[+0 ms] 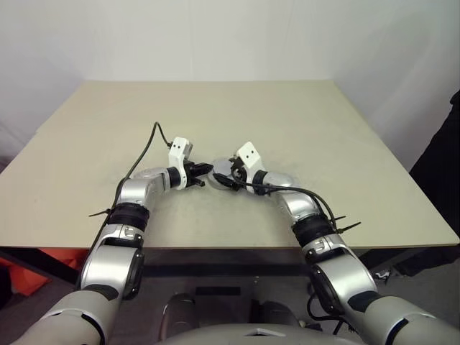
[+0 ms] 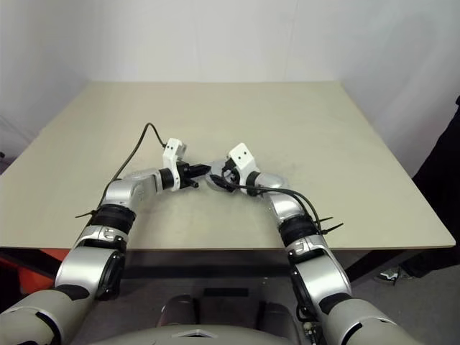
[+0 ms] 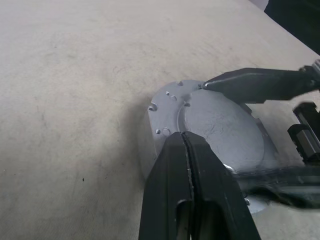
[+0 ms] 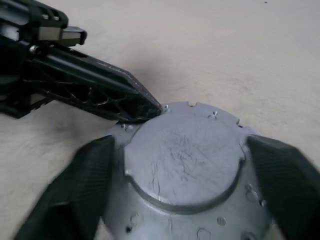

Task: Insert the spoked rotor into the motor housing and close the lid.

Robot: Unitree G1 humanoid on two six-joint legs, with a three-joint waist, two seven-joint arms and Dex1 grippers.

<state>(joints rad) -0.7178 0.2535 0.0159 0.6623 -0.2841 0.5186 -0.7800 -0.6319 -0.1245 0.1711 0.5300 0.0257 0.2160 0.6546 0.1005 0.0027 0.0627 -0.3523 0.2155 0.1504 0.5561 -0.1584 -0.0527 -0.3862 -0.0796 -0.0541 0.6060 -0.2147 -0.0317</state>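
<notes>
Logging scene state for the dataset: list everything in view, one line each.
motor housing: one, grey metal, closed flat top facing up, on the table near its front middle, between the two grippers.
table: one, beige top, dark frame under the front edge.
wall: white, behind the table.
orange object: one, on the floor under the table's left front.
left gripper: one, black fingers shut, tips on the housing's top edge.
right gripper: one, black fingers open, one on each side of the housing.

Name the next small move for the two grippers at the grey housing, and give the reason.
Probably press down gently with the shut left gripper: its tip rests on the rim beside the raised disc on top of the housing, while the right gripper's fingers stand wide on either side, steadying it on the table.
</notes>
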